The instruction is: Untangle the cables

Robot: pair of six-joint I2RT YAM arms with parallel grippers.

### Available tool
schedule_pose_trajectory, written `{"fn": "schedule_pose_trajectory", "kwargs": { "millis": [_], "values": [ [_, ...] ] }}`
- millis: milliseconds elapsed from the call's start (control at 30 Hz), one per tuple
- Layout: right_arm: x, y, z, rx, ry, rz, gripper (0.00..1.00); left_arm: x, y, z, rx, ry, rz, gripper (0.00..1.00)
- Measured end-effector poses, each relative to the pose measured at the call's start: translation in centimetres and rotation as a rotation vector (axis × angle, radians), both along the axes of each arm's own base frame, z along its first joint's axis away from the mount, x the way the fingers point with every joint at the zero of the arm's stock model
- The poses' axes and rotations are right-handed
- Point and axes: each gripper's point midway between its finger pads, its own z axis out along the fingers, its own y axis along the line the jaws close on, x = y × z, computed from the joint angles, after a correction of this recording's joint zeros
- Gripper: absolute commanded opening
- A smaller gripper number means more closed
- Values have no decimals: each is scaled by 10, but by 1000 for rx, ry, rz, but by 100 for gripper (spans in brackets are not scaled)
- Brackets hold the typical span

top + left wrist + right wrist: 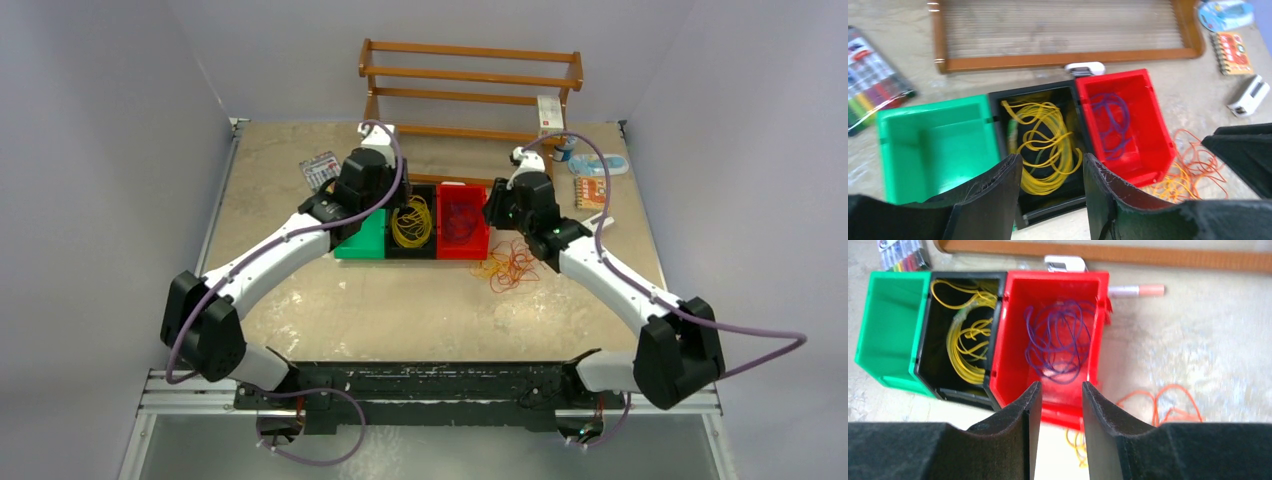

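A loose tangle of fine orange wire loops [510,265], with a few yellow strands caught in it, lies on the beige worktop [400,310] just in front of and to the right of a red plastic bin [1048,285]. It is the one bunch of the cables not yet sorted. Inside that red bin sit the dark purple wire loops [1058,342]. The yellow wire loops [1045,147] coil in the black plastic bin [1028,92] touching its left side. The green plastic bin [933,145] at the left end of the row holds nothing that can be seen. The right tool [1058,387] hovers over the right edge of the red bin, its two black fingers apart with nothing between them. The left tool [1052,165] hangs above the black bin, likewise open and empty. To an onlooker, the step in hand appears to be parting orange from yellow in the pile on the worktop. It would go best if the right tool, the nearer one, came down on a single orange loop at the pile's outer edge, pinched only that strand and drew it up slowly. Meanwhile the left tool could pin the yellow strands down so they do not ride along. The wires look thin and springy, and a grab at the middle would likely lift the whole knot.
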Motion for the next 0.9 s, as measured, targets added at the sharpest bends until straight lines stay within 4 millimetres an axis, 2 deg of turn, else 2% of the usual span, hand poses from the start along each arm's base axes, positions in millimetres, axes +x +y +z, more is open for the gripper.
{"fn": "schedule_pose_trajectory", "kwargs": {
  "millis": [67, 133, 300, 533, 700, 900],
  "values": [
    [-13, -8, -8, 12, 35, -38, 37, 0, -17, -2, -10, 6, -46, 47],
    [-22, -14, -18, 24, 71, -74, 37, 2, -26, -5, -17, 12, -69, 47],
    [-41, -29, -58, 8, 192, -163, 36, 3, -30, -9, -15, 21, -87, 47],
    [-43, -45, -101, -75, 306, -239, 35, 4, -31, -8, -12, 14, -99, 47],
    [-40, -60, -116, -108, 339, -291, 35, 4, -31, -8, -11, 13, -101, 47],
    [-33, -68, -117, -109, 338, -321, 35, 5, -32, -6, -18, 3, -103, 47]
  ]
}}
